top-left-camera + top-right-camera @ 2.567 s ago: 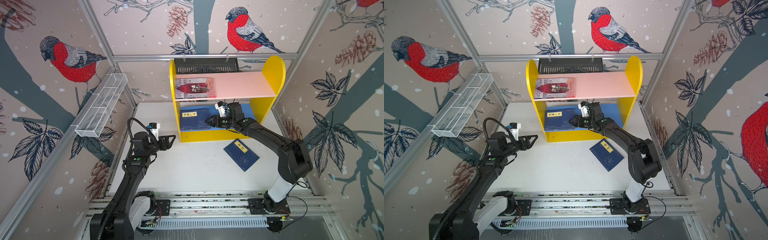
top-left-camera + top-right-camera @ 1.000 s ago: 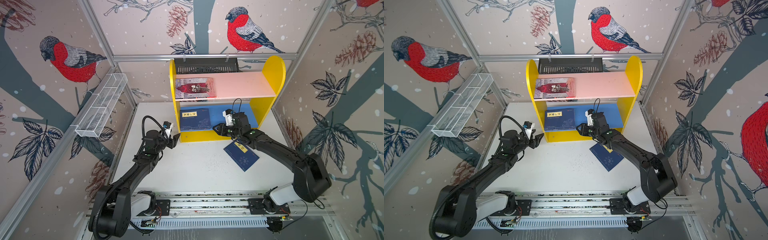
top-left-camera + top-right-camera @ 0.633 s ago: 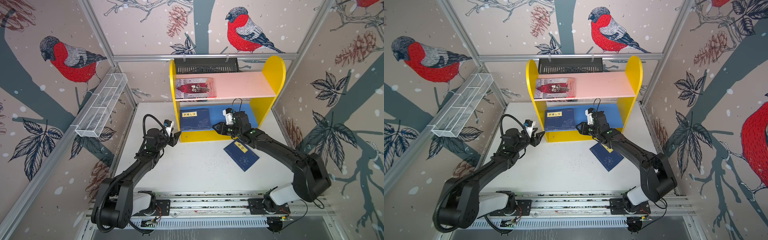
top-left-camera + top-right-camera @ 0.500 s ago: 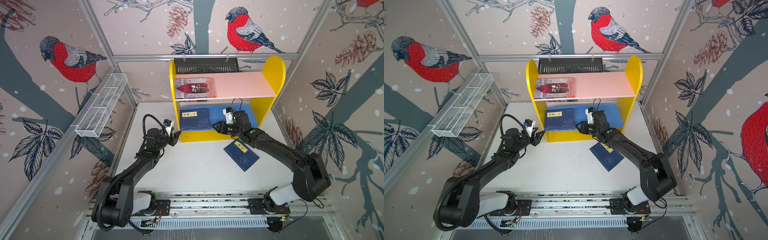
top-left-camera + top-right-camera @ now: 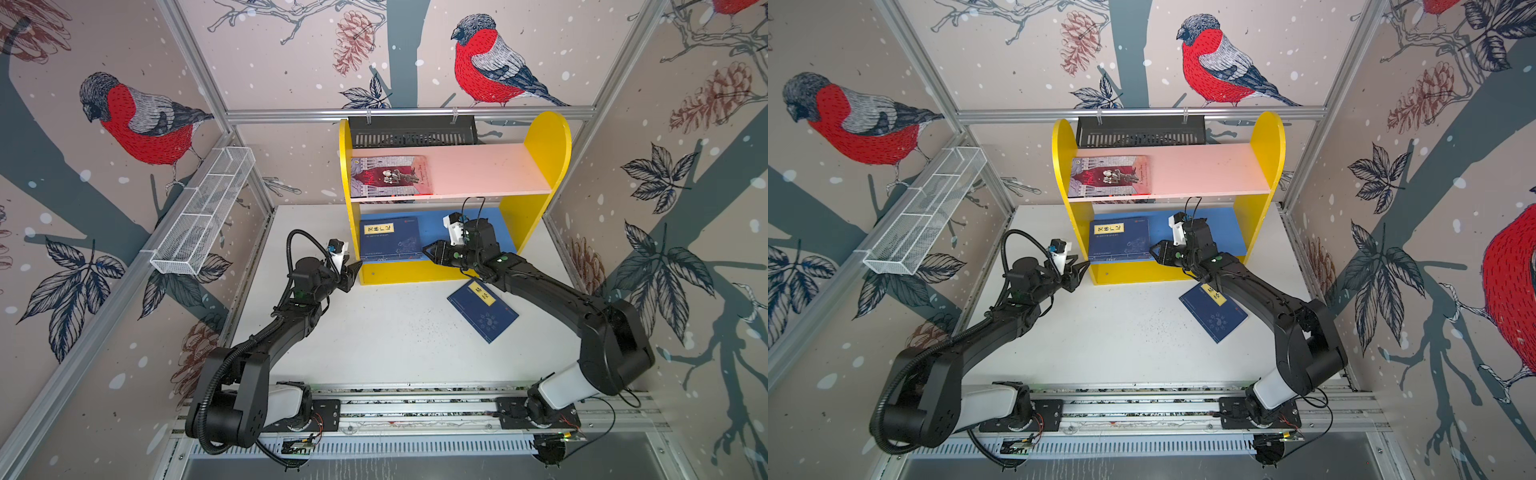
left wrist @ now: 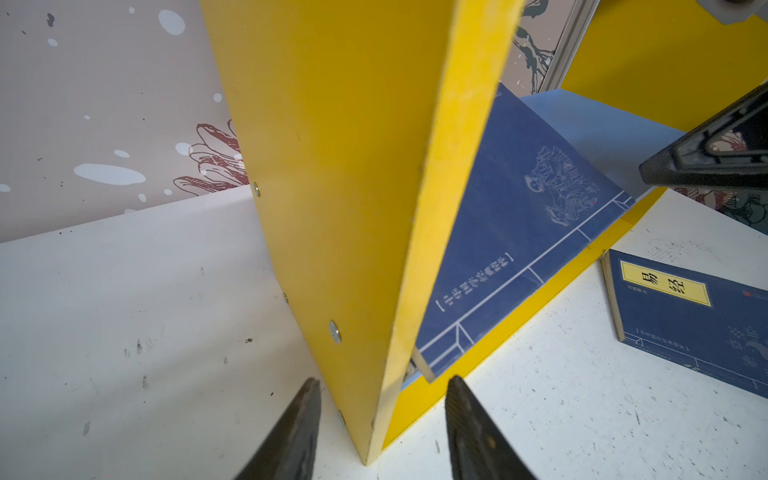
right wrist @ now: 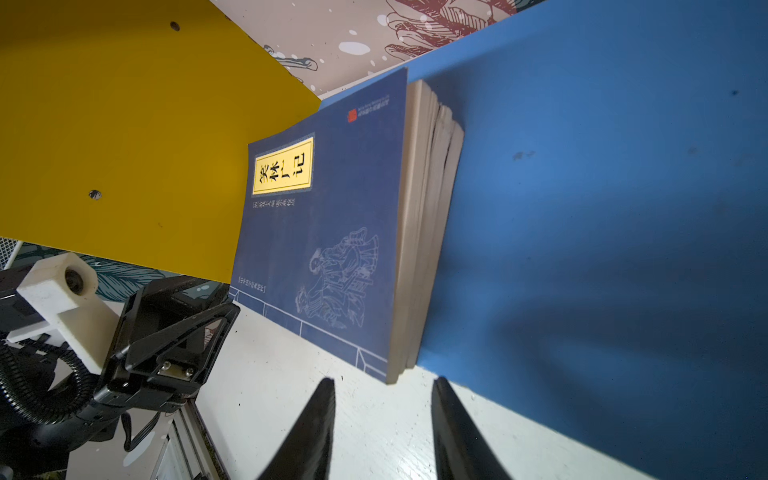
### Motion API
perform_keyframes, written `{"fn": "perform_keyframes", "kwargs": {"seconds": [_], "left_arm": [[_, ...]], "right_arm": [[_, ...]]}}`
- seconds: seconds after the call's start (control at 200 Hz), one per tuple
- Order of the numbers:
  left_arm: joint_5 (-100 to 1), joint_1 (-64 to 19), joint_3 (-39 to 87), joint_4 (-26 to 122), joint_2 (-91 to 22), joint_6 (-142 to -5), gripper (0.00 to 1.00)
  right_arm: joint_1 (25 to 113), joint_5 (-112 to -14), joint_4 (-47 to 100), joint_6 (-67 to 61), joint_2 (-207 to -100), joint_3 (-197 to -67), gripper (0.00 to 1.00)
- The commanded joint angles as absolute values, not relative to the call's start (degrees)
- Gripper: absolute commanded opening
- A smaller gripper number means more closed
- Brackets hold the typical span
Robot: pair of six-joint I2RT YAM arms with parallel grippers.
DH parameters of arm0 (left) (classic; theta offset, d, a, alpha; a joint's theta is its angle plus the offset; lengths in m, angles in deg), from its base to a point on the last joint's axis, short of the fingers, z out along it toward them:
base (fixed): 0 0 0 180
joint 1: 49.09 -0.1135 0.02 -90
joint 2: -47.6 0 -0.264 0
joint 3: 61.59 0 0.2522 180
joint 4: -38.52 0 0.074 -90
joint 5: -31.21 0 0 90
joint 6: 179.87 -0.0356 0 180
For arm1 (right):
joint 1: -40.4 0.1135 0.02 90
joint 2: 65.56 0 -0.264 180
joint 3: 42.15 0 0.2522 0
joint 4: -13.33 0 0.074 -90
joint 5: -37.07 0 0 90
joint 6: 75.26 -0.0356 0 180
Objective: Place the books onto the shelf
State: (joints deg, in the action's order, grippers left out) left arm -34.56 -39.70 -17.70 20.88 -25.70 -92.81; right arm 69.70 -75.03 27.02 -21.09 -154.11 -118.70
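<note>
Left fingers (image 6: pixel 291 432), part-open and empty like the right fingers (image 7: pixel 316 432), are straddling a shelf (image 6: pixel 353 166) panel; clamping could drag it askew.

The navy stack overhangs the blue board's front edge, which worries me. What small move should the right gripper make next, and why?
Probably nudge the navy stack deeper onto the blue board with the right gripper: its open, empty jaws face the overhanging corner, while the left gripper straddles the yellow side panel, placed to steady it.
</note>
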Motion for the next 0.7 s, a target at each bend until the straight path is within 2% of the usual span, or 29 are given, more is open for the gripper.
{"fn": "perform_keyframes", "kwargs": {"seconds": [0.0,0.535,0.695], "left_arm": [[-33.93,-39.55,-17.87,16.66,-26.04,-92.99,0.48],[-35.03,-39.33,-17.36,15.54,-26.88,-92.25,0.38],[-34.54,-39.24,-17.05,15.7,-27.13,-92.33,0.38]], "right_arm": [[69.58,-75.82,25.4,-20.77,-154.34,-119.2,0.4],[70.44,-73.16,28.41,-19.28,-150.62,-115.25,0.43],[71.53,-71.57,30.08,-18.38,-150.42,-115.04,0.45]]}}
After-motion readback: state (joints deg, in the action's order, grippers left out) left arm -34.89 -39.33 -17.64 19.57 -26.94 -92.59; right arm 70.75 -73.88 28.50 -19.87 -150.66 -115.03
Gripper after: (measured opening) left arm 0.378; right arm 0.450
